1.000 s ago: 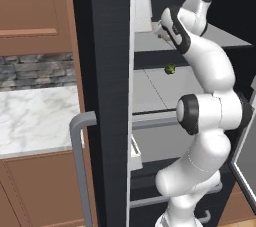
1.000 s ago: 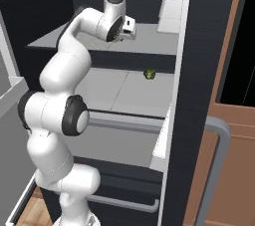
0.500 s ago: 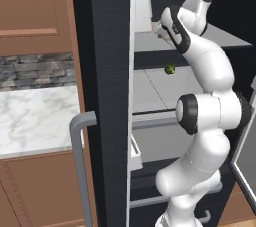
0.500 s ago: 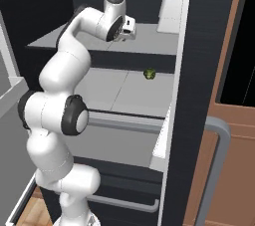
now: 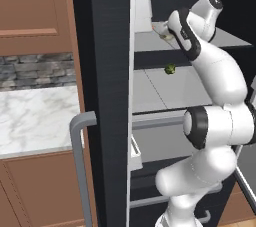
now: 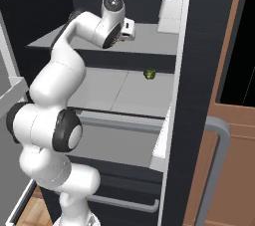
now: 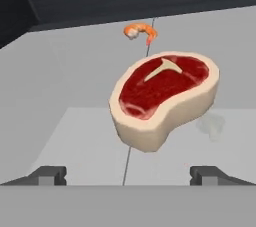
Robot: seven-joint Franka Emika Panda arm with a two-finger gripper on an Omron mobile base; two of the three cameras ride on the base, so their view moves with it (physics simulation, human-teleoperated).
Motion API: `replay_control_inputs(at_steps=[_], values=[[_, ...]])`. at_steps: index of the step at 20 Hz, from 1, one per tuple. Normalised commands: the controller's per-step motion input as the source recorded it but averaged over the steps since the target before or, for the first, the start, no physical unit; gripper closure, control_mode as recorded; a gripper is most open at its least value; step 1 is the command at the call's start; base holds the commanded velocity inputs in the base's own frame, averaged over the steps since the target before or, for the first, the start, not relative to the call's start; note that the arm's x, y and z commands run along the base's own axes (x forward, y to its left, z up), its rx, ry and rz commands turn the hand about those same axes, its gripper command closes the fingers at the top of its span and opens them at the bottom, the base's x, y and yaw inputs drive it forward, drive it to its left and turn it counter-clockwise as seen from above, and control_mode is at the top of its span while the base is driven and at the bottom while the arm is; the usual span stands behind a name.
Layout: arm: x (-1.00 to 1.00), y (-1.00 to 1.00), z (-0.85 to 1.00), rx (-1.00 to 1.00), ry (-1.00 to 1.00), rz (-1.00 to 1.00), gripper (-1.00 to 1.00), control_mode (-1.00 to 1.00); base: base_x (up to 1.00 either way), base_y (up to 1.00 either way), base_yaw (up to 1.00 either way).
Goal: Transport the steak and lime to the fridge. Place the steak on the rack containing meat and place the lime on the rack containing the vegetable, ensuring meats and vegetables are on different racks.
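- Red raw meat with a pale fat rim: that's the steak (image 7: 165,96), sitting right in front of the claw (image 7: 128,173) over the upper rack (image 7: 75,136) of the fridge (image 5: 107,71). There's a faint shadow off to its side, so I can't tell if it's flat on the board or a hair above it.
- The claw is spread wide. Its two tips (image 7: 47,173) sit far apart at the bottom of the hand view with nothing between them, and the steak is apart from both.
- Handling guess: the slab looks thick, floppy and a bit slick, and heavy for its size. If it needs another grab, I'd pinch across the narrow middle through the fat rim, not at a thin end where it'd sag or slide out.
- Behind it is a little orange shrimp (image 7: 140,31) on the same board, so this reads as the meat rack.
- From the base views, the arm reaches up to that top rack (image 6: 149,46), and the dark knobbly vegetable (image 6: 149,73) sits alone on the lower rack (image 6: 114,90).
- Count: one steak, one shrimp, one vegetable, two racks.
- My take is the steak part is basically done, and the lime comes next, bound for the lower board beside the vegetable (image 5: 170,69).
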Motion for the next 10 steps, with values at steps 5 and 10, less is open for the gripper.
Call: replay_control_inputs(at_steps=[5, 10], values=[[-0.97, 0.00, 0.06, 0.05, 0.00, -0.01, -1.00, -1.00, 0.00, 0.00, 0.00], [-1.00, 0.00, 0.11, -0.03, 0.02, -0.03, -1.00, -1.00, 0.00, 0.00, 0.00]])
